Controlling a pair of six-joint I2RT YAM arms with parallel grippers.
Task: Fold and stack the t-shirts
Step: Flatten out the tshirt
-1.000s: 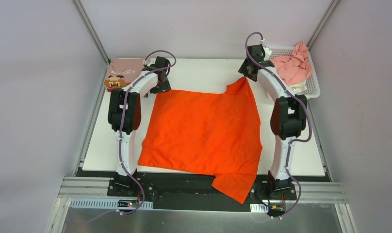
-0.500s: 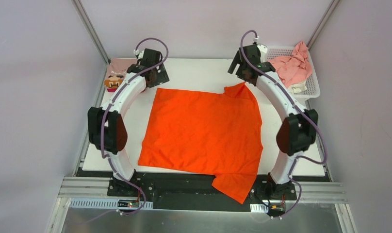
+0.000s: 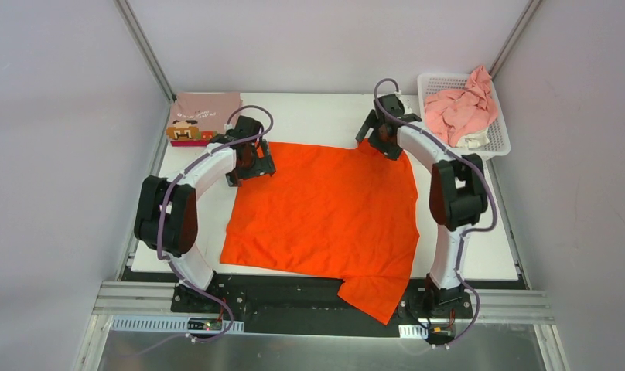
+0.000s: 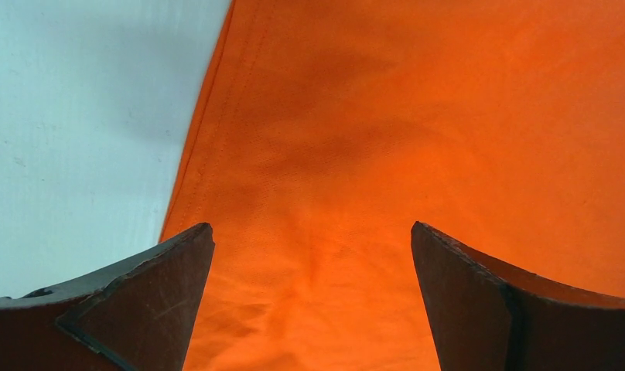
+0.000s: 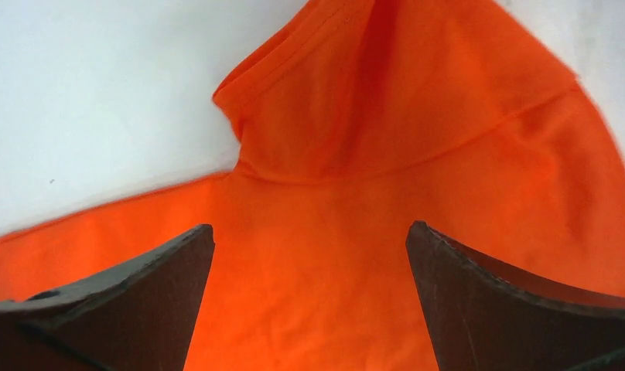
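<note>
- Left gripper (image 3: 250, 158) hangs low over the far left corner of the orange t-shirt (image 3: 325, 209), jaws apart and nothing between them
- From the left wrist, the left gripper (image 4: 309, 232) has its two dark fingers (image 4: 151, 301) spread wide, with the orange t-shirt (image 4: 418, 116) filling the gap and its stitched side hem running beside bare desk (image 4: 77, 116)
- Right gripper (image 3: 379, 135) sits over the shirt's far right corner, jaws also apart and empty
- From the right wrist, the right gripper (image 5: 309, 232) frames the far sleeve (image 5: 371, 85), which is bunched and folded towards the desk's far edge
- Whether either gripper's tips touch the cloth cannot be told
- Orange t-shirt lies spread flat across the middle of the desk (image 3: 317, 116), and its near sleeve (image 3: 375, 297) hangs over the near edge
- Dusty-pink t-shirt (image 3: 205, 112) lies folded at the far left corner, pixel face up, apart from the orange one
- Light pink t-shirts (image 3: 458, 112) are heaped in the basket (image 3: 501, 143) at the far right corner
</note>
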